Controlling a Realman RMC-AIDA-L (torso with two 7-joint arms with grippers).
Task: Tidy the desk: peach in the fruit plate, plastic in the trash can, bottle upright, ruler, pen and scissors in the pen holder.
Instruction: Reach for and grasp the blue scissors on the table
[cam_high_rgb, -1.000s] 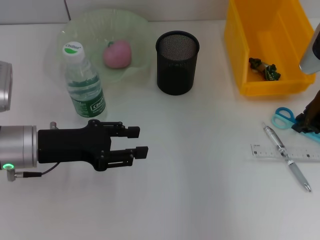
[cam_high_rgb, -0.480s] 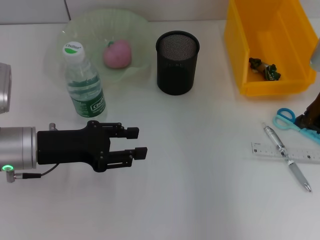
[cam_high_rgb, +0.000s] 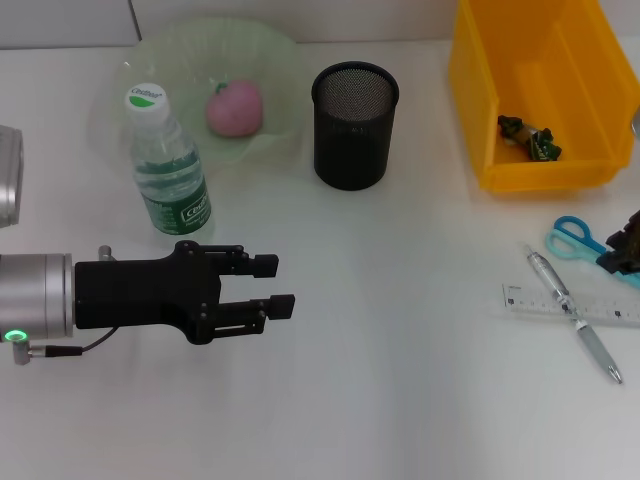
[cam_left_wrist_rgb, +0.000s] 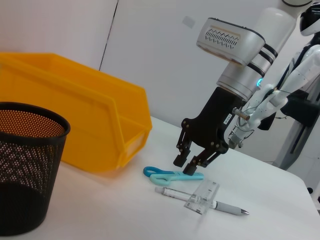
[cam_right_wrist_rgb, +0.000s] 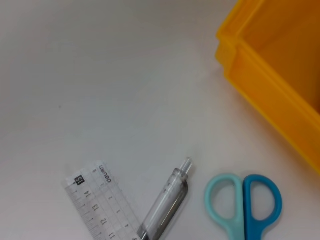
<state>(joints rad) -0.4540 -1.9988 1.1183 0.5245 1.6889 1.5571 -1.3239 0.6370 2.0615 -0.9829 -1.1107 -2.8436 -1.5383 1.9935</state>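
Note:
My left gripper is open and empty, low over the table in front of the upright water bottle. The pink peach lies in the green fruit plate. The black mesh pen holder stands mid-table. Plastic wrappers lie in the yellow bin. Blue scissors, a pen and a clear ruler lie at the right. My right gripper is at the right edge; in the left wrist view it hangs nearly closed just above the scissors.
The pen lies across the ruler, beside the scissors' handles and close to the yellow bin's wall. The pen holder stands left of the bin. Bare table lies between the two arms.
My right arm has shifted to the right, now mostly past the head view's edge, still by the scissors. My left arm has barely moved.

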